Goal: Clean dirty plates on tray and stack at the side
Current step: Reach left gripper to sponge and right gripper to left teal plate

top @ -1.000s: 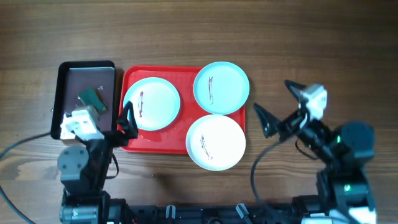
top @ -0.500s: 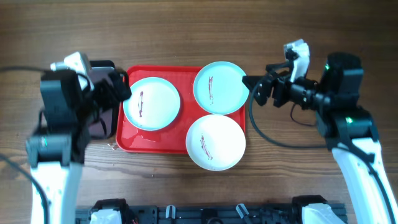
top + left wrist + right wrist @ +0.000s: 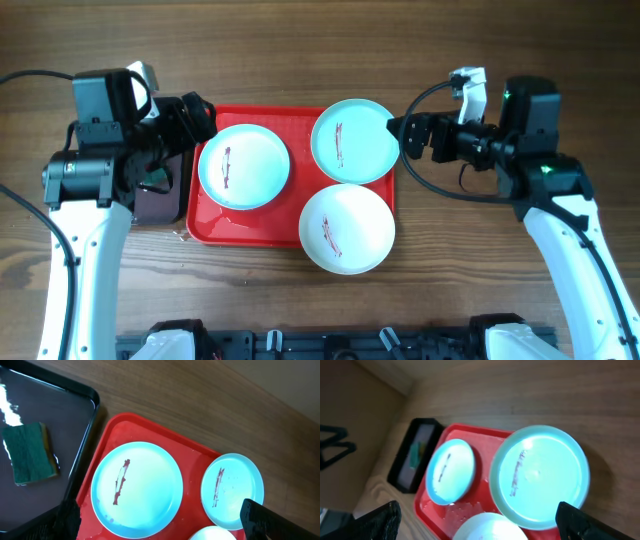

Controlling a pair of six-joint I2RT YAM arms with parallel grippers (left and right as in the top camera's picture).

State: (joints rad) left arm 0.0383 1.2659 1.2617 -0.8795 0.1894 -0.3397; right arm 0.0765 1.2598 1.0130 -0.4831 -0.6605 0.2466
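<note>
Both arms have swung in, so the left end effector (image 3: 200, 117) and right end effector (image 3: 400, 137), spread wide, hang beside the still-dirty plates (image 3: 245, 166).

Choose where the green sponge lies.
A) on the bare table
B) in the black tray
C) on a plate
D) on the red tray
B: the sponge lies inside the black tray, which sits beside the red tray.
</note>
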